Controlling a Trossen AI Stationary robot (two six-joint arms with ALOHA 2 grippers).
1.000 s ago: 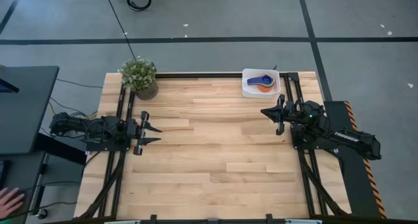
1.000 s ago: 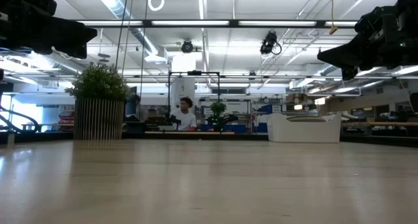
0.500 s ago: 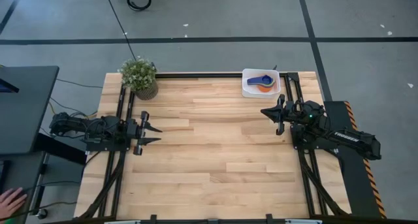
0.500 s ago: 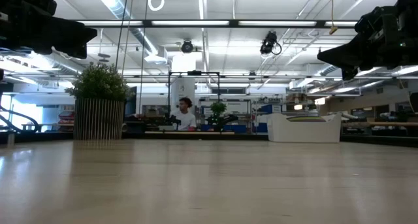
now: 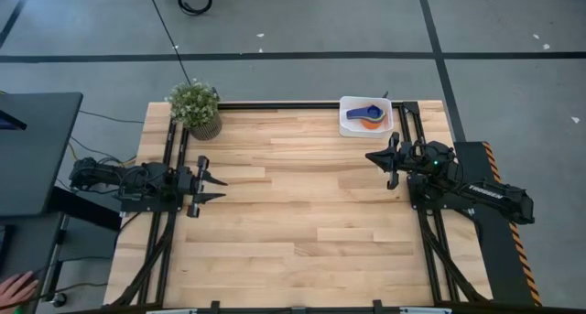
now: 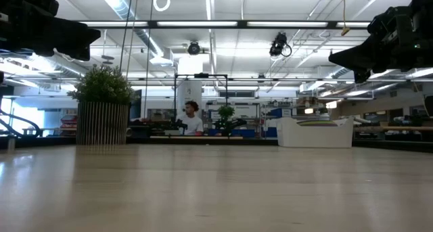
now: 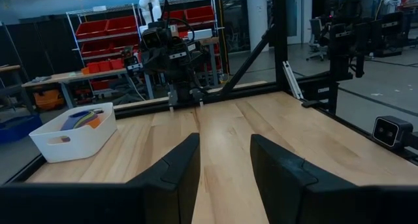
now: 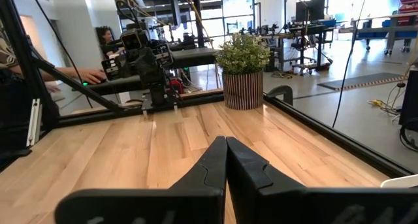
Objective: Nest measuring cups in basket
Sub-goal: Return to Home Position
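Cups (image 5: pixel 369 115) nested in basket (image 5: pixel 345 127) — left gripper (image 5: pixel 220 188) jaws apart, right gripper (image 5: pixel 370 156) jaws together.

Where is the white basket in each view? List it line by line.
High view: basket at the table's far edge, right of centre.
Low view: basket right of centre, far across the table.
Left wrist view: basket beside the right arm.
Right wrist view: only a white sliver, probably its rim.
Shared landmark: potted plant.

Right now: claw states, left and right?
Left claw: open, holding nothing.
Right claw: closed, holding nothing.
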